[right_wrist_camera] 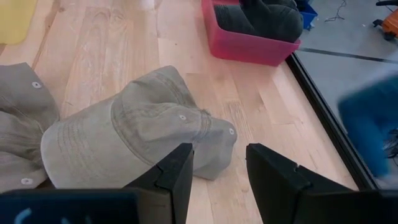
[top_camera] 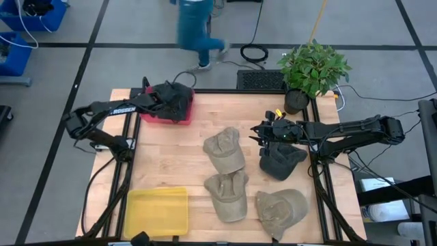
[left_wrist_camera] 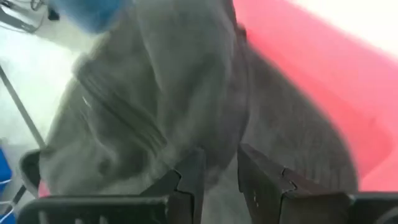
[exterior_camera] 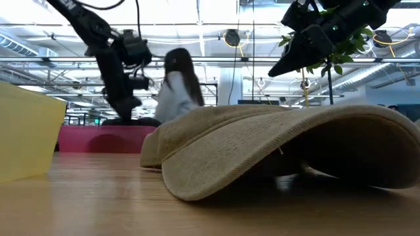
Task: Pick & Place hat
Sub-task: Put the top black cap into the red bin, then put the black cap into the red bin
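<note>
The left gripper (top_camera: 166, 98) is over the pink bin (top_camera: 179, 116) at the far left corner of the wooden table (top_camera: 171, 157). A dark grey hat (left_wrist_camera: 155, 93) fills this bin. In the left wrist view the two fingers (left_wrist_camera: 189, 180) stand with a small gap just at the fabric; I cannot tell if they pinch the cloth or only touch it.

The right gripper (top_camera: 263, 132) hangs above the table on the right side, its fingers apart and holding nothing. A second dark hat (top_camera: 280, 160) lies on the table just beside it. Three tan hats lie on the table: one (top_camera: 224, 150) at the middle, one (top_camera: 227, 195) nearer the front, one (top_camera: 281, 208) at the front right. A yellow bin (top_camera: 157, 210) stands at the front left.
</note>
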You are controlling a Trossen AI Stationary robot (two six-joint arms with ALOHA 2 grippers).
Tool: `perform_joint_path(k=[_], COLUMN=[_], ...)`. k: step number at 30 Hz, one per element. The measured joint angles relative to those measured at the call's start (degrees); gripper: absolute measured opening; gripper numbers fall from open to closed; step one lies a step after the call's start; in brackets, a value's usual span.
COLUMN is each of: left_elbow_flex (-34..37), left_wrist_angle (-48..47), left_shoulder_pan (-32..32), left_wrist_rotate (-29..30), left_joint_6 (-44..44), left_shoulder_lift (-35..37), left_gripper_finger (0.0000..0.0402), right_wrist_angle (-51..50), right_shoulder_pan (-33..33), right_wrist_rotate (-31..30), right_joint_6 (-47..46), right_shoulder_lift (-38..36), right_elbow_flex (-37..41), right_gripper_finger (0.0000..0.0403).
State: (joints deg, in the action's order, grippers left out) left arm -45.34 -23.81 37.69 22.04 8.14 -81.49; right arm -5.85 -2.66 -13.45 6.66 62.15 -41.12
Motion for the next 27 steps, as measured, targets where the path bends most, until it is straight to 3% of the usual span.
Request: perform_joint_path(k=[5,13,20,27], left_elbow_flex=[4.0,4.7,2.7,1.0], left_wrist_angle=[4.6,7.5,6.4,4.3], left_shoulder_pan=[2.5,3.9,2.2,-3.4], left_wrist_rotate=[5.0,6.8,7.7,7.4], left_joint_6=[1.9,3.6,2.8,-2.2], left_shoulder_lift=[-2.7,-1.1,5.0,14.3], left_gripper_finger=[0.0099,0.0099,0.0099,0.0099], right_wrist_angle=[0.0,0.0,0.0,-3.5], right_shoulder_pan=[0.0,0.0,0.0,1.3], right_wrist_rotate=[0.0,0.0,0.0,0.0], right_joint_6=[0.0,0.3,1.2,-1.9], right_shoulder_lift=[0.0,0.0,-0.8,-6.4], right_elbow_flex=[0.0,0.0,0.0,0.0], right_gripper_finger=[0.0134,0.0134,0.0134,0.0134])
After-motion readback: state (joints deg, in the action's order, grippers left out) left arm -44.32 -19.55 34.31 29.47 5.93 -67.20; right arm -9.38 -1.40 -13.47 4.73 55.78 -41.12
